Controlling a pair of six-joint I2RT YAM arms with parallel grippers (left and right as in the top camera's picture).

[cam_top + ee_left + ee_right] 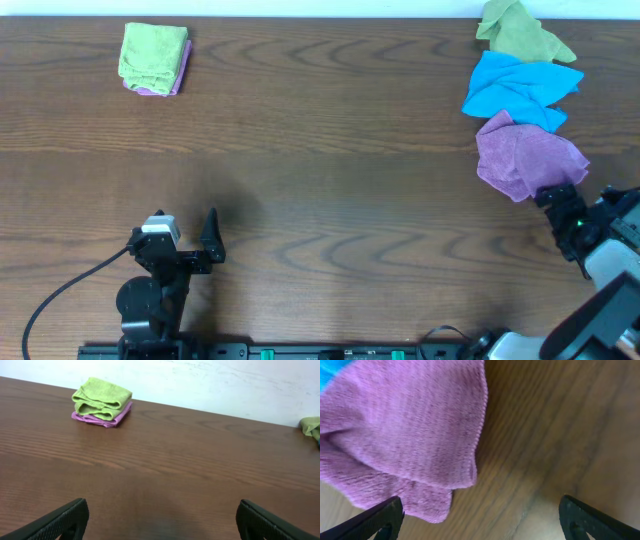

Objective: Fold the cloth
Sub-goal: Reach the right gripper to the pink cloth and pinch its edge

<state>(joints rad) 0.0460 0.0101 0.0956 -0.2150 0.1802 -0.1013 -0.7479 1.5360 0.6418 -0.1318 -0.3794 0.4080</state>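
Note:
The purple cloth [528, 155] lies crumpled on the table at the right, just below a blue cloth. In the right wrist view it [405, 430] fills the upper left, with a corner hanging near the left finger. My right gripper [560, 200] [480, 520] is open at the cloth's lower right edge, holding nothing. My left gripper [190, 235] [162, 522] is open and empty over bare wood at the lower left, far from the cloth.
A bright blue cloth [518, 88] and an olive green cloth [520, 32] lie above the purple one. A folded lime green cloth on a folded pink-purple one [154, 58] [102, 402] sits at the far left. The table's far edge meets a white wall [225, 385].

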